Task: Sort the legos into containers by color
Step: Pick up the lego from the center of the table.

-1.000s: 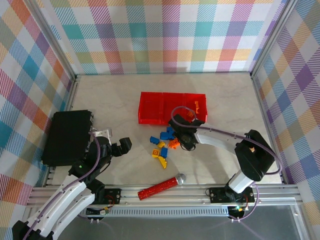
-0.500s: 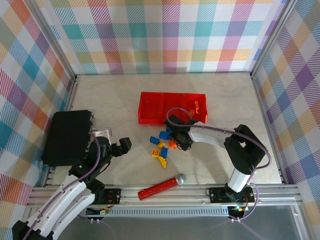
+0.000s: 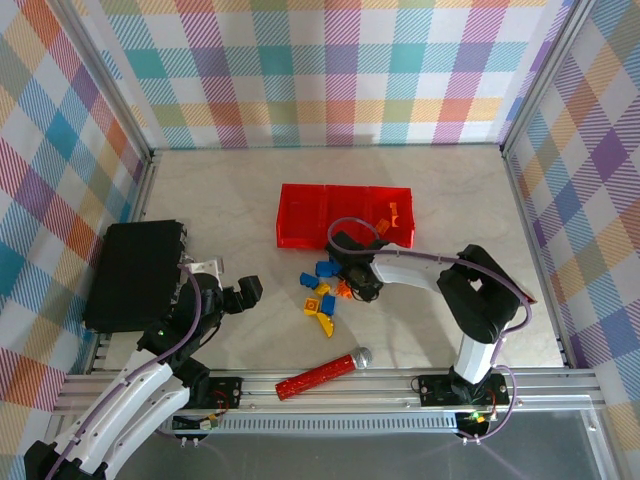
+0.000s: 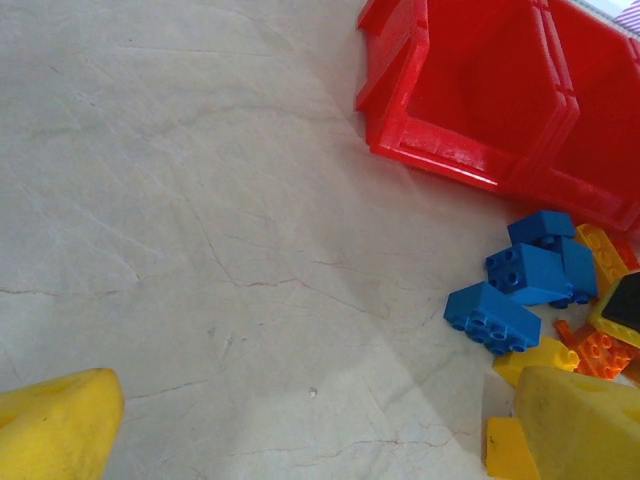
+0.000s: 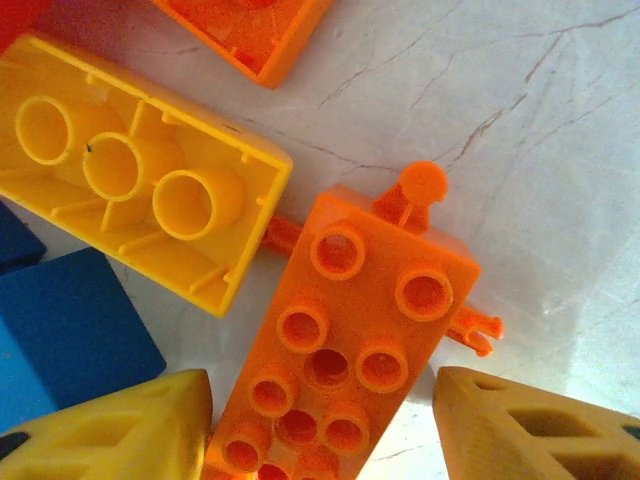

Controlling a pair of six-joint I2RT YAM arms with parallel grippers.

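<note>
Right arm point(image 3: 410, 268) has slid left; orange lego point(image 5: 350, 380) lies between its fingers point(image 5: 530, 430).

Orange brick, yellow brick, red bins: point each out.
orange brick point(image 5: 340, 350), right wrist view, middle of its underside
yellow brick point(image 5: 140, 170), right wrist view, its hollow underside
red bins point(image 4: 440, 158), left wrist view, nearest front wall

On the table point(image 3: 230, 195), the legos point(image 3: 325, 290) lie just near of the containers point(image 3: 345, 215), the box point(image 3: 135, 275) well left, the studded stick point(image 3: 322, 374) nearest.
</note>
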